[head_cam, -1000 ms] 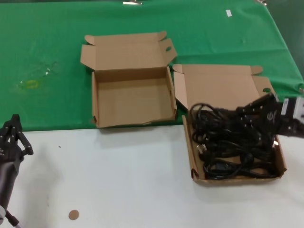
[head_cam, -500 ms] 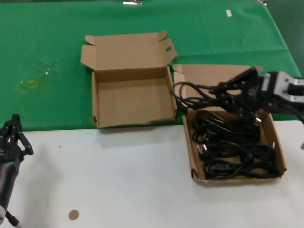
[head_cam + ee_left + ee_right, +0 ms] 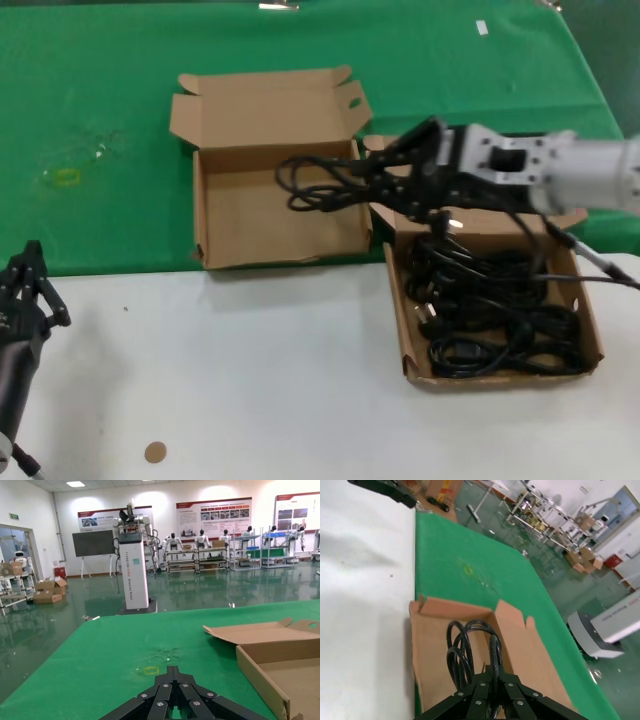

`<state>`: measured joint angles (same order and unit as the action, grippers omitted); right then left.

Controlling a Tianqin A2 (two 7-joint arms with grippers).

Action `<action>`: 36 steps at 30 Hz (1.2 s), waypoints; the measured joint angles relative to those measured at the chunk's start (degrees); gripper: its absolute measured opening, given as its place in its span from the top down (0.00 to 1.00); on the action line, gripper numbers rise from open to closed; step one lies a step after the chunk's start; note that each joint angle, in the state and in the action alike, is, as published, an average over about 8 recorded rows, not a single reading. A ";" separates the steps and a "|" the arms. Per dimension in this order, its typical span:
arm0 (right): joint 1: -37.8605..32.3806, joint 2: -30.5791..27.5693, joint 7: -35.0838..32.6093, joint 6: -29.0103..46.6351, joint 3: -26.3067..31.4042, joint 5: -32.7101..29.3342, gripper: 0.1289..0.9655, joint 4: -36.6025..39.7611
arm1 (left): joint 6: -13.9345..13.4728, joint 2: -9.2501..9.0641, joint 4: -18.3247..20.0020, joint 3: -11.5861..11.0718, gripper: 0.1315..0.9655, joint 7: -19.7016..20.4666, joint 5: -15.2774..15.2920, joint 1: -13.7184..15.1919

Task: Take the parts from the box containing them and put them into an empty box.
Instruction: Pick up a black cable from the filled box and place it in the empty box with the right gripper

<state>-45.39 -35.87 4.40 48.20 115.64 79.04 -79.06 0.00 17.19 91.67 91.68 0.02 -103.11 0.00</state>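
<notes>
The right tool is pinching one cord, a looped bundle that sticks out ahead of its tips and hangs over the empty box. The tool itself sits above the gap where the two boxes nearly meet, with the full box behind and below it and the remaining cords heaped inside. The left tool is parked low over the white counter, well apart; it is shut.

In the right wrist view the loops hang in a bunch above the box floor. The grip seems to catch only a few strands, so a loop could slide free and uncoil. If the release comes this early, the tail end nearest the tool may land on the box wall or drape into the gap. A strand trailing back toward the heap could also snag there, though I cannot see one clearly.
</notes>
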 joint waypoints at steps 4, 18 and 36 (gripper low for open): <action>-2.62 4.28 0.32 -0.41 2.06 -2.44 0.96 3.12 | 0.00 0.00 0.00 0.00 0.99 0.00 0.00 0.00; -12.21 19.29 -4.27 -4.80 6.56 -7.23 0.96 23.38 | 0.00 0.00 0.00 0.00 0.99 0.00 0.00 0.00; -22.02 30.88 -18.07 -9.72 4.38 -2.59 0.95 50.47 | 0.00 0.00 0.00 0.00 0.99 0.00 0.00 0.00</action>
<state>-67.41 -5.00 -13.67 38.48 120.02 76.45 -28.60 0.00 17.19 91.67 91.68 0.02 -103.11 0.00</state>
